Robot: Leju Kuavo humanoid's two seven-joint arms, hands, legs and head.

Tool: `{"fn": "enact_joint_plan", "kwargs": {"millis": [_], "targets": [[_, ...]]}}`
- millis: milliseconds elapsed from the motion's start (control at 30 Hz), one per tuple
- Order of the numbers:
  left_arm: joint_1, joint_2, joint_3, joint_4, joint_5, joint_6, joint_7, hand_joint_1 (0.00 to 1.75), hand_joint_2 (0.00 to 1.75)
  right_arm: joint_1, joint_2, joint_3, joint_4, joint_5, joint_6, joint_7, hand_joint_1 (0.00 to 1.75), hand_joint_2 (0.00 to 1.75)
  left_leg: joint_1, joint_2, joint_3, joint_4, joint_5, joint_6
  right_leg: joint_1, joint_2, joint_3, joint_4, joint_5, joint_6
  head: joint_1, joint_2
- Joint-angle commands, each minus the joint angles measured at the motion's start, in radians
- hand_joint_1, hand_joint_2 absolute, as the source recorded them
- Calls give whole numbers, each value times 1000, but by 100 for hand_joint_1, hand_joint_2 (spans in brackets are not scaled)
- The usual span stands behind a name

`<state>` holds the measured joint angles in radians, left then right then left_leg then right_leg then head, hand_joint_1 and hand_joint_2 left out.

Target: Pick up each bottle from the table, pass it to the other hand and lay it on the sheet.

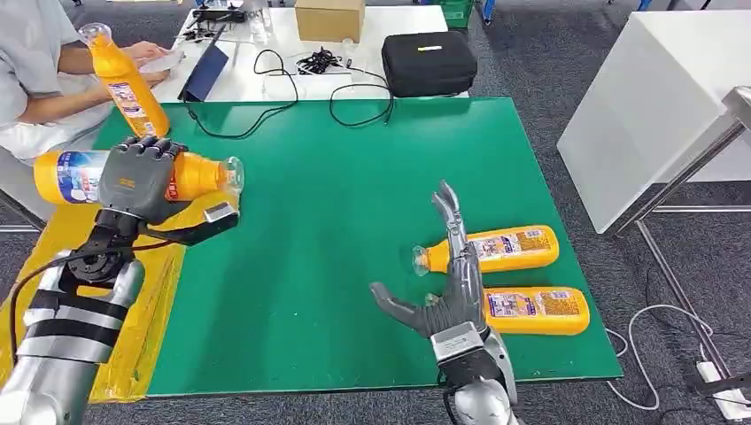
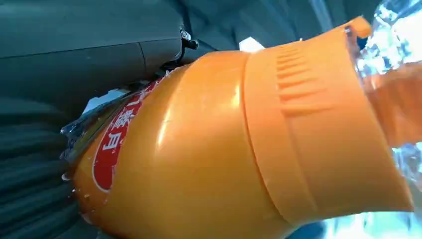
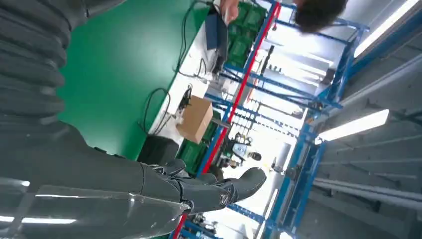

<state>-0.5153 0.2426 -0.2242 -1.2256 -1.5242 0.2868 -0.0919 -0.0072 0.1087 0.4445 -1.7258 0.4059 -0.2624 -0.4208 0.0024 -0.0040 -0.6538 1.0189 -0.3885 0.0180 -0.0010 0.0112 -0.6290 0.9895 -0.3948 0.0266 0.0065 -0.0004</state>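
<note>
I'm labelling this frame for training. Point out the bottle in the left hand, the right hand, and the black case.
bottle [image 1: 199, 174]: head view, orange shoulder near the cap.
right hand [image 1: 453, 283]: head view, back of the palm.
black case [image 1: 429, 62]: head view, middle of its lid.

An orange bottle with a clear cap [image 1: 190, 174] lies sideways in a grip above the left edge of the green table, over the yellow sheet [image 1: 150, 301]. Two more orange bottles lie side by side on the table's right part, one farther [image 1: 496, 249] and one nearer [image 1: 531, 311]. A fourth bottle [image 1: 127, 82] stands tilted at the far left corner.
</note>
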Motion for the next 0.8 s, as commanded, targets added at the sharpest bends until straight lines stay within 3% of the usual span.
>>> {"fn": "enact_joint_plan", "kwargs": {"millis": [33,233,800], "targets": [[-137,-41,-85,310,62,-57,2,175,175,-7,-10,-19,0,8,9,12,0,175,-1,-3,3,-1,0,0,0,-4,3,-1,-1,0,0,0],[-123,-88,-24,425,234,-71,-27,175,175,-5,-11,3,18,22,10,25,0,175,-1,-2,7,-1,-2,-1,0,-4,8,-1,-3,0,0,0],[-117,-98,10,541,289,-32,-9,175,175,-24,-12,30,53,28,19,39,0,175,0,0,3,0,-1,-1,0,-2,4,-1,-1,0,0,0]]}}
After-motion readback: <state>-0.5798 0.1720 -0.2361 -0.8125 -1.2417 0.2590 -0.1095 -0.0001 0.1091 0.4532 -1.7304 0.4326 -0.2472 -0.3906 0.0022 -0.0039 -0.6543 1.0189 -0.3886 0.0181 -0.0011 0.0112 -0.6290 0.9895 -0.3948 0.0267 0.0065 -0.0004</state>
